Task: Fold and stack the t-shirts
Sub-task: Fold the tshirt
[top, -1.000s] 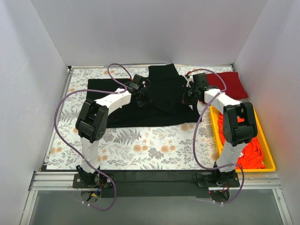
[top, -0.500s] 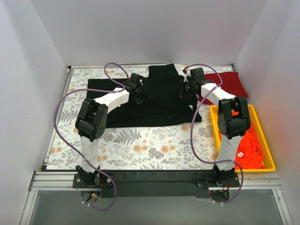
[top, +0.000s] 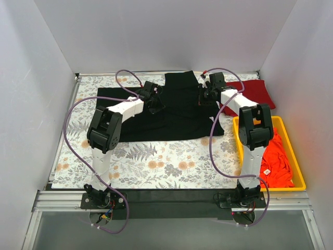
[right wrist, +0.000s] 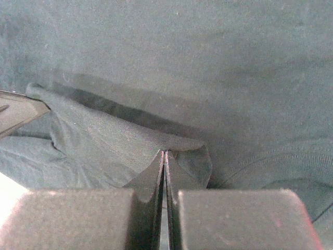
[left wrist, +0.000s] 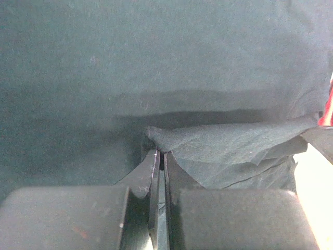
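The black t-shirt (top: 174,119) lies spread over the floral table cover (top: 156,161), toward the 12 o'clock end of the table. The left gripper (top: 156,105) sits on its middle, fingers pressed together with a raised fold of the black cloth (left wrist: 218,140) pinched between them. The right gripper (top: 204,99), at 3 o'clock from the left one, is clamped tight on a similar fold (right wrist: 119,140) near the shirt's right side. A dark red t-shirt (top: 255,94) lies flat at 2 o'clock, just beside the black one. Orange-red t-shirts (top: 278,164) sit bunched in the yellow bin (top: 298,172) at 4 o'clock.
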`<action>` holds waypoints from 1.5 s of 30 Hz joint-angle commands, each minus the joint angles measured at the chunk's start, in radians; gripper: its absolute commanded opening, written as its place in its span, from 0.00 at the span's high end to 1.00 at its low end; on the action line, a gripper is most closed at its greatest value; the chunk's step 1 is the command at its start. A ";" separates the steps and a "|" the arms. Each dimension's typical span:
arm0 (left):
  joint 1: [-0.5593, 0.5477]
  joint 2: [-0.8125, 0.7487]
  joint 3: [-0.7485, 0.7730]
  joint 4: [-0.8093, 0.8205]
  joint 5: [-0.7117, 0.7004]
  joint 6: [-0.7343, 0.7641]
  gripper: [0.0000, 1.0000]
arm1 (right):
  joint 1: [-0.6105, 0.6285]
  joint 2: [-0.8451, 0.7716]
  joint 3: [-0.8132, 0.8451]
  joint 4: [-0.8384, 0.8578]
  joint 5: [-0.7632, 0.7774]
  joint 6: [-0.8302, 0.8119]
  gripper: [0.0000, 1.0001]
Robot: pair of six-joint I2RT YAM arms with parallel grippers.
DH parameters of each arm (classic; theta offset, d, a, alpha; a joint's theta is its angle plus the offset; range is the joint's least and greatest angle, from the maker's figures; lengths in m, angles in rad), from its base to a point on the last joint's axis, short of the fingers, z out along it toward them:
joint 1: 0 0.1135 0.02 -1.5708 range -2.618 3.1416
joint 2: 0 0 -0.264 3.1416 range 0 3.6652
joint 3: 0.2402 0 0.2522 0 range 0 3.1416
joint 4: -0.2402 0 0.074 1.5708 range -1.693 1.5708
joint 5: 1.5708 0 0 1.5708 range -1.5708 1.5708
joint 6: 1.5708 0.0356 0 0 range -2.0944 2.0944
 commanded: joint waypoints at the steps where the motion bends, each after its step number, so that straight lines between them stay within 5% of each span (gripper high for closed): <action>1: 0.015 -0.013 0.037 0.029 -0.041 0.026 1.00 | -0.006 0.019 0.060 0.016 -0.021 -0.019 0.94; 7: 0.024 -0.016 0.025 0.046 -0.061 0.033 1.00 | -0.007 0.045 0.092 0.017 -0.028 -0.002 0.83; 12: 0.027 0.007 0.042 0.055 -0.061 0.046 0.98 | -0.007 0.007 0.086 0.034 -0.052 0.025 0.63; 16: 0.029 0.025 0.054 0.057 -0.070 0.062 0.79 | -0.007 -0.021 0.031 0.040 -0.087 0.097 0.57; 20: 0.030 0.010 0.060 0.055 -0.072 0.082 0.39 | -0.003 -0.048 -0.066 0.111 -0.138 0.180 0.56; 24: 0.030 -0.063 0.028 0.046 -0.072 0.097 0.21 | -0.003 -0.058 -0.150 0.158 -0.146 0.238 0.58; 36: 0.064 -0.406 -0.282 -0.119 -0.230 0.108 0.23 | 0.000 -0.001 -0.204 0.261 -0.189 0.324 0.64; 45: 0.311 -0.610 -0.527 -0.237 -0.247 0.023 0.23 | 0.000 -0.053 -0.255 0.261 -0.155 0.282 0.65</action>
